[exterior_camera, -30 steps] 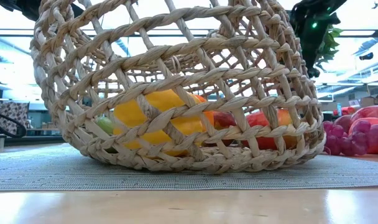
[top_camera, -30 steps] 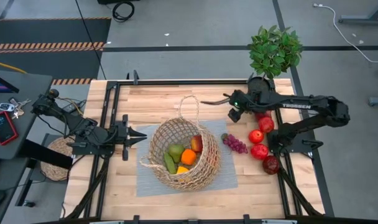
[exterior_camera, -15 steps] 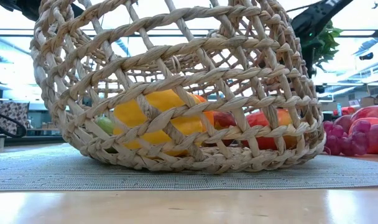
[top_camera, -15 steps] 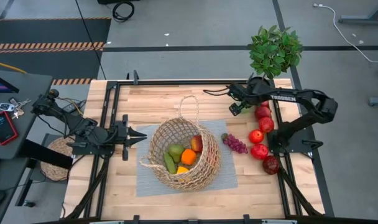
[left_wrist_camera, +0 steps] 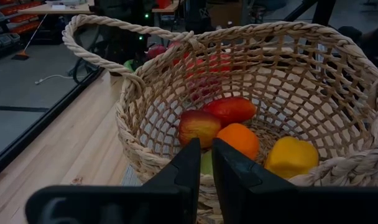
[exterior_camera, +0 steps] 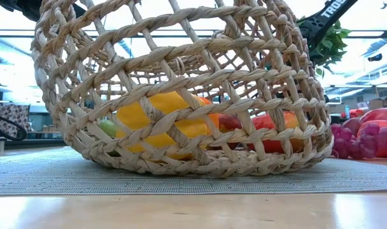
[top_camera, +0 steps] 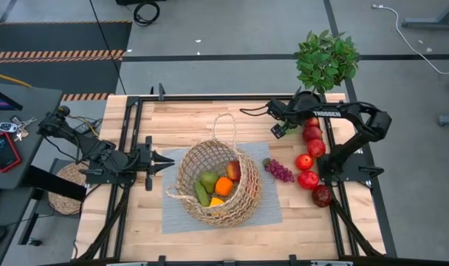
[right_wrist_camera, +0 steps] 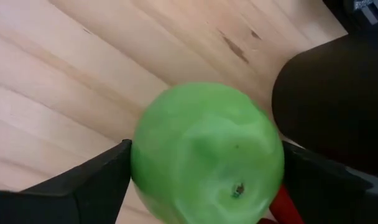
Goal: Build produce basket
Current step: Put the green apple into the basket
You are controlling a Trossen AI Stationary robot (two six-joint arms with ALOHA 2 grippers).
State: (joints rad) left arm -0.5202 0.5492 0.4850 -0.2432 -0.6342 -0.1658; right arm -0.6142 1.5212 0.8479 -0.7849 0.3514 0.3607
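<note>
Between the right gripper's (right_wrist_camera: 204, 186) wide jaws sits a smooth round green apple (right_wrist_camera: 206, 152).

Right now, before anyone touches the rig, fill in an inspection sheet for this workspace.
Surface: wooden table with a grey mat under the basket.
Job's things: basket holds several fruits; grapes and red fruits lie to its right; a green apple lies on the wood.
Clutter: potted plant at the far edge.
Grippers: left gripper shut, beside the basket; right gripper open around the green apple.
Cables: black coil and white lead on the floor.
Surroundings: side desk with phone and keys.
</note>
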